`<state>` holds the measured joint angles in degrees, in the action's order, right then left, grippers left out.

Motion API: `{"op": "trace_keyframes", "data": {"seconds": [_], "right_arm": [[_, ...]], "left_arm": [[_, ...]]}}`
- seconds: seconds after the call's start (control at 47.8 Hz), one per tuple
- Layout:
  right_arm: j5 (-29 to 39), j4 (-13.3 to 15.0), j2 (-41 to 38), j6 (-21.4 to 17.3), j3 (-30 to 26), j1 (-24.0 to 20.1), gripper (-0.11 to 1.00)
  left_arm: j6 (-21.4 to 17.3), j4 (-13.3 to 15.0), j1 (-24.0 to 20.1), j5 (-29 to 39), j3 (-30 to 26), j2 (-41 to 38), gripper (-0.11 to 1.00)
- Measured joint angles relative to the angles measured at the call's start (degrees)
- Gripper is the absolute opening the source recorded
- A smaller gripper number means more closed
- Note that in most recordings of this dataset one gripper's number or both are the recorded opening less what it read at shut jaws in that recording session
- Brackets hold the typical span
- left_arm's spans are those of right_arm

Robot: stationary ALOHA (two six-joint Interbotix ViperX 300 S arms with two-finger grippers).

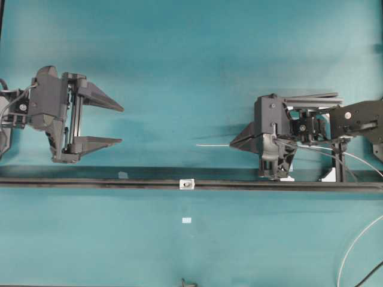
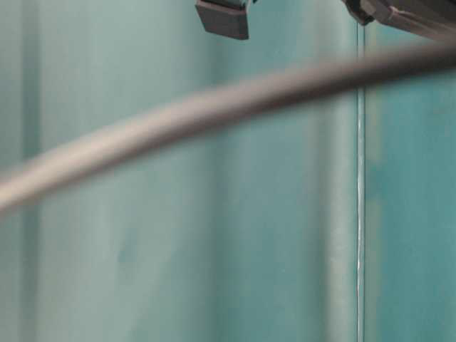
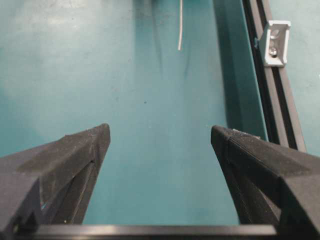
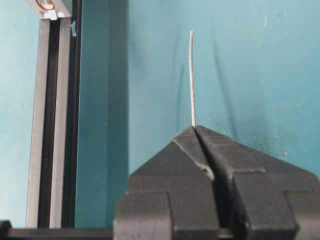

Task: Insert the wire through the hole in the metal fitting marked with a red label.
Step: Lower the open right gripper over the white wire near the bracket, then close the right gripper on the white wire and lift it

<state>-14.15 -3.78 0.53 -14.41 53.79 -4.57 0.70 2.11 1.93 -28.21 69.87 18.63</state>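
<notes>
The wire (image 4: pixel 191 75) is clamped in the right claw (image 4: pixel 194 127), its free end jutting past the closed tips above the bench (image 1: pixel 179 60). The left claw (image 1: pixel 119 124) is spread wide, nothing held. The fitting (image 1: pixel 187 184) is seated on the rail (image 1: pixel 90 181), between the claws.

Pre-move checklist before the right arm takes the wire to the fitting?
1. Right gripper shut on the wire: ok.
2. Free wire end sticks out past the fingertips, nearly straight: ok.
3. Wire tip lined up with the hole in the metal fitting: not ok, tip sits off the black rail.
4. Left gripper open, apart from the wire: ok.
5. Hole unobstructed: cannot tell.
</notes>
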Motion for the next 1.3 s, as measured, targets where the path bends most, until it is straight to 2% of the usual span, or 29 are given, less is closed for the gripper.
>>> {"op": "trace_keyframes", "data": {"seconds": [0.293, 0.858, 1.13, 1.297], "right_arm": [[-0.18, 0.0, 0.79, 0.79, 0.0, 0.0, -0.01], [4.13, 0.0, 11.6, 1.85, 0.79, 0.18, -0.01], [3.25, -0.09, 14.68, 1.76, 2.46, 0.18, -0.01], [2.29, -1.67, 16.0, 1.49, 3.25, -0.18, -0.01]], "left_arm": [[0.0, -0.09, 0.0, 0.0, 0.0, 0.0, 0.65], [0.09, 0.09, 0.0, 0.18, -1.85, 0.53, 0.66], [0.35, 0.35, 0.0, 0.18, -2.11, 1.41, 0.66], [2.46, 0.79, 2.64, 0.18, -2.02, 1.41, 0.66]]}}
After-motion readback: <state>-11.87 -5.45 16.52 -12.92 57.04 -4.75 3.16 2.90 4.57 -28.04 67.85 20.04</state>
